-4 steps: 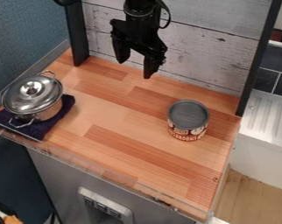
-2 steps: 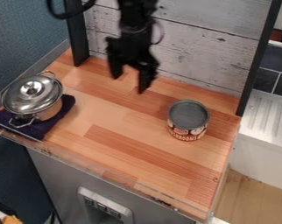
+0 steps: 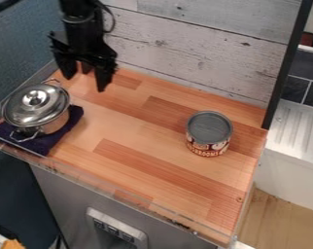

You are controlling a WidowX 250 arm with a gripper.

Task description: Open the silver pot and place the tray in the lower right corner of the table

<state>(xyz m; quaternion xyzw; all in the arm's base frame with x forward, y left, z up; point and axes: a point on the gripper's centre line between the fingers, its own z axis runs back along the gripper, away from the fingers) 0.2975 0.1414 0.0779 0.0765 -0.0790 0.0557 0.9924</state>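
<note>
My gripper (image 3: 86, 83) hangs with fingers spread, up and right of the silver pot (image 3: 54, 125), lidded, on a dark cloth (image 3: 41, 144) at left. I should centre over the knob (image 3: 34, 98), pinch, lift straight.

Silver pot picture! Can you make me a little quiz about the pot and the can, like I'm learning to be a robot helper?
1. What is under the silver pot?
a) a white plate
b) a dark cloth
c) a red bowl

2. True or false: the shiny lid is on the pot.

3. Fill the gap: in the camera view, the can stands to the ____ of the pot.

Key: 1. b; 2. true; 3. right
</note>
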